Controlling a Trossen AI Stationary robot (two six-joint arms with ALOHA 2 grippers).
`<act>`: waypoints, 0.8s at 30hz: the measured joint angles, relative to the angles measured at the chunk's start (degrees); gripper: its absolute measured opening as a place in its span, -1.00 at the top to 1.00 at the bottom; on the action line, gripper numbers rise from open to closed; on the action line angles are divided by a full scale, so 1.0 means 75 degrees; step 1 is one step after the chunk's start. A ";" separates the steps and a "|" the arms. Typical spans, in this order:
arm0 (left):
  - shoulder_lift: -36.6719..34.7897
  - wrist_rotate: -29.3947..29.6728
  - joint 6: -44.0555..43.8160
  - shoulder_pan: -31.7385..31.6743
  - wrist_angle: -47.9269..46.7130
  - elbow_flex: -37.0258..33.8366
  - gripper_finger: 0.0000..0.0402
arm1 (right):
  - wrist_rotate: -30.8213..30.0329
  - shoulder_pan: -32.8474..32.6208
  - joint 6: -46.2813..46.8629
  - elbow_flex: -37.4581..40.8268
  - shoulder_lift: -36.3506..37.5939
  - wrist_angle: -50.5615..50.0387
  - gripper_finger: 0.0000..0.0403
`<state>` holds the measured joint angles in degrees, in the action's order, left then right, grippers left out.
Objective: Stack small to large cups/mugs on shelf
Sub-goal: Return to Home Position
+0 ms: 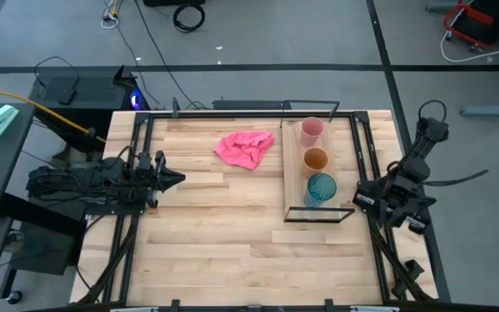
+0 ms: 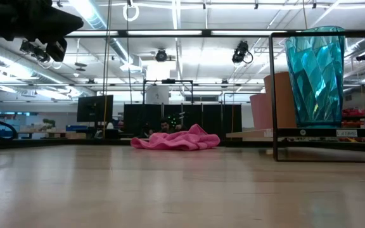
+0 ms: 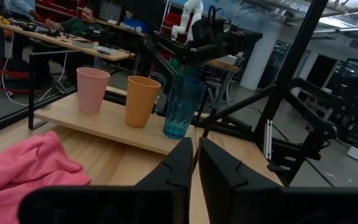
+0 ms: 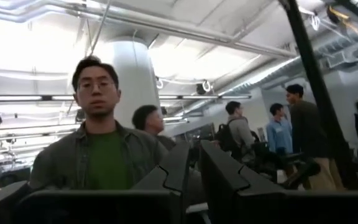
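Placement work appeared complete: the pink cup, the orange cup and the teal cup stood upright in one row on the shelf, ordered small to large, with the teal cup nearest the front wire frame. The shelf lay on the right half of the bench, and a pink cloth lay on the bench near the pink cup's end. My left tool sat at the left side of the bench, well apart from the shelf, pointed toward the cups, clenched on nothing. My right tool hung at the right edge of the bench, near the teal cup's end of the shelf, slightly open and empty, its wrist camera facing people in the room. I judged the step in hand to be the return to the home position. The next move called for folding both arms clear without touching the wire frame; the right arm, being nearest, needed the most care. Readable writing: none. A small pale label showed at the level of the shelf's board in the low view, too small to read.
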<state>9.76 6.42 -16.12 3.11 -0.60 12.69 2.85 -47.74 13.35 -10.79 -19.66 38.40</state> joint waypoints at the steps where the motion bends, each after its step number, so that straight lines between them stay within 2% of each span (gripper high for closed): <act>1: 0.0000 0.0000 0.0000 0.0000 0.0000 0.0000 0.82 | -0.0057 -0.0095 -0.0009 0.0000 -0.0156 0.0088 0.76; 5: 0.0000 0.0000 0.0012 0.0000 0.0000 0.0000 0.80 | -0.0451 -0.0423 -0.0146 0.0000 -0.0575 0.0078 0.76; 8: 0.0000 0.0000 0.0036 0.0000 -0.0006 0.0000 0.81 | -0.0616 -0.0538 -0.0399 0.0000 -0.0506 0.0035 0.76; 17: 0.0000 -0.0001 0.0044 0.0000 -0.0020 0.0000 0.85 | -0.0982 -0.0560 -0.0457 0.0006 0.0745 -0.1357 0.76; 24: 0.0000 -0.0003 0.0061 0.0000 -0.0035 0.0000 0.81 | -0.1263 -0.0560 -0.0665 0.0003 0.1655 -0.2323 0.76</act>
<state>9.76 6.39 -15.66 3.11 -0.87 12.69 -6.62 -51.94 8.36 -10.76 -7.24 20.98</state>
